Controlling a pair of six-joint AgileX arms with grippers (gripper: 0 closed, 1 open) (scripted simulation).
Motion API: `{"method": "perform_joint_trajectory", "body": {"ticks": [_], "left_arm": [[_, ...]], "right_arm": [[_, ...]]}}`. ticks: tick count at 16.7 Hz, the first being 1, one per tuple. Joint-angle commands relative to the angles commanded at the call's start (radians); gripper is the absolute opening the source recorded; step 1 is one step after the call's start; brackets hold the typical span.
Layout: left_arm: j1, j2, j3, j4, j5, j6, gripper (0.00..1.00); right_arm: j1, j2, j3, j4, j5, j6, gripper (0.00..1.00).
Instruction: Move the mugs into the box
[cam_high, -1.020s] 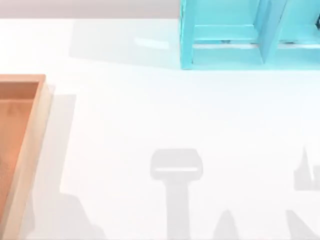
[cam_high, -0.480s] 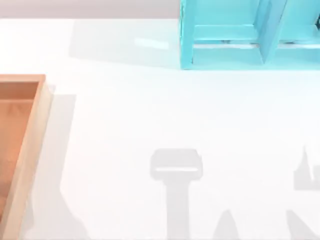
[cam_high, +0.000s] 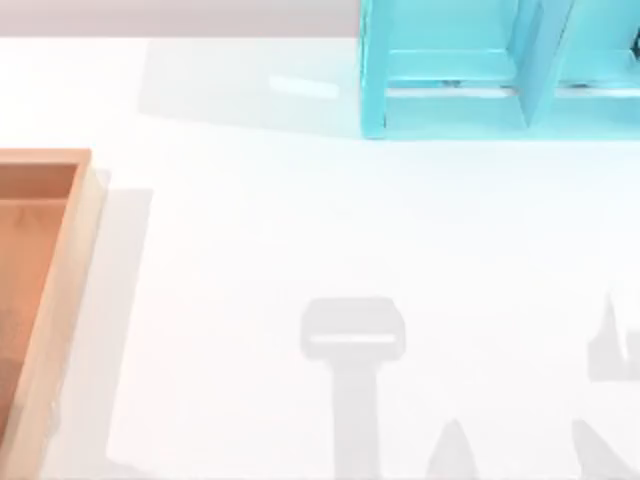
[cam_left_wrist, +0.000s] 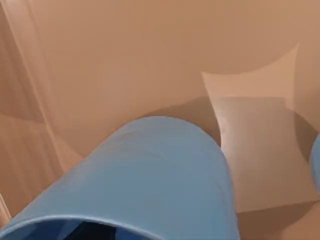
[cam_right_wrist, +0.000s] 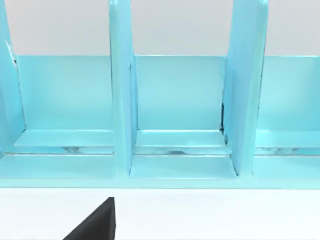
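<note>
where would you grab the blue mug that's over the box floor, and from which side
Judging from the left wrist view, take the blue mug across its round side wall just under the open rim, coming from the camera's side. It is a plain tapered cylinder with no handle visible, so opposite wall faces suit two fingers best. It sits over the box floor; whether it is already held cannot be told.

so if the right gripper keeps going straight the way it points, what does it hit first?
Probably the turquoise shelf: the right wrist view faces its open compartments head-on, across a strip of white table. The middle compartment sits dead ahead, so its back panel or a divider would likely come first. How far off it is can't be judged.
</note>
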Motion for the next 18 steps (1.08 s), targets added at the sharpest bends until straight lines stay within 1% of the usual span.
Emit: {"method": "perform_joint_trajectory", "body": {"ticks": [4,17,18], "left_arm": [[0.000,0.001,-0.002,0.002,0.000,0.000,1.00],[0.000,0.001,-0.002,0.002,0.000,0.000,0.02],[0.000,0.001,-0.002,0.002,0.000,0.000,0.00]], "right_arm": [[0.000,0.000,0.000,0.000,0.000,0.000,1.00],[0.000,0.000,0.000,0.000,0.000,0.000,1.00],[0.000,0.000,0.000,0.000,0.000,0.000,1.00]]}}
